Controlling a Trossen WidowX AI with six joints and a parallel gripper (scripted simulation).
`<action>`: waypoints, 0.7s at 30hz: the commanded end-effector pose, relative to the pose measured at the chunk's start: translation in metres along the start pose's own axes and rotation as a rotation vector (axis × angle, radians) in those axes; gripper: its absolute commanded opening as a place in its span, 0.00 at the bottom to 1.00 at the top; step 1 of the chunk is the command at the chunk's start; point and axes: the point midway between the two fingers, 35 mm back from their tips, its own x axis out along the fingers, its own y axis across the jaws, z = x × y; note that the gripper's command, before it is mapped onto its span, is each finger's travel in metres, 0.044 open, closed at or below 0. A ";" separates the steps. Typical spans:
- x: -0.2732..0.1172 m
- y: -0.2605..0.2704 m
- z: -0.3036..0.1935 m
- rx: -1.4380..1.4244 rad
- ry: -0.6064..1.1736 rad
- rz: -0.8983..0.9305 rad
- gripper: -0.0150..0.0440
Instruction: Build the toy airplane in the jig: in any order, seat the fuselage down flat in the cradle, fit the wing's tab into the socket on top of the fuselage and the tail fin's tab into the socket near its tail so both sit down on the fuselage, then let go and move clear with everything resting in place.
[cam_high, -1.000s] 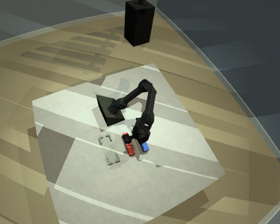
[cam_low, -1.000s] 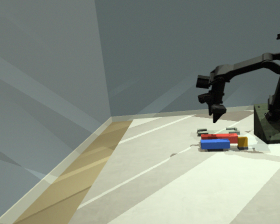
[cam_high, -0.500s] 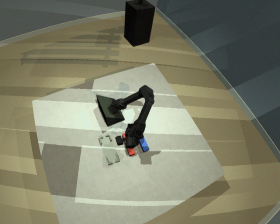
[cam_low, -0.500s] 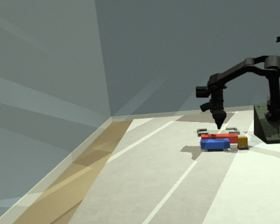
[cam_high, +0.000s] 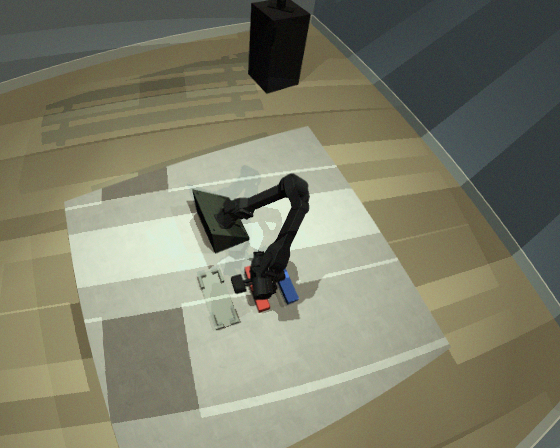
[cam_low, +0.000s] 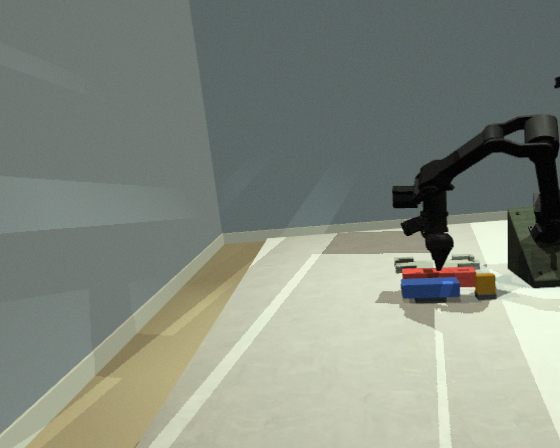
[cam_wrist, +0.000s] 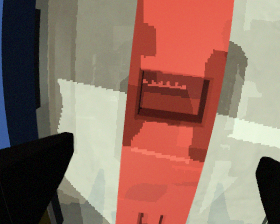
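Note:
The red fuselage (cam_high: 263, 304) (cam_low: 467, 276) (cam_wrist: 185, 30) lies on the mat beside the cradle. Its larger rectangular socket faces up in the wrist view, with part of a smaller one at the bottom edge. My gripper (cam_low: 439, 269) (cam_wrist: 169, 156) is open and empty, pointing down low over the fuselage, one finger on each side in the wrist view. The blue wing (cam_high: 288, 291) (cam_low: 425, 289) (cam_wrist: 20, 60) lies alongside the fuselage. The orange tail fin (cam_low: 485, 283) stands near the fuselage's end on the arm-base side; the arm hides it in the top view. The grey-green cradle (cam_high: 220, 300) (cam_low: 398, 267) holds nothing.
The arm's dark green base plate (cam_high: 210, 225) (cam_low: 520, 255) stands near the cradle's end. A tall black block (cam_high: 277, 50) is far back in the top view. The arm's shadow falls around the parts on the pale mat (cam_high: 300, 360) (cam_low: 325, 360).

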 end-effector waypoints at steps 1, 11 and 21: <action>0.008 0.001 -0.001 0.004 0.006 0.005 1.00; 0.024 0.001 -0.001 0.004 0.006 0.005 1.00; 0.040 0.001 -0.002 0.004 0.006 0.007 1.00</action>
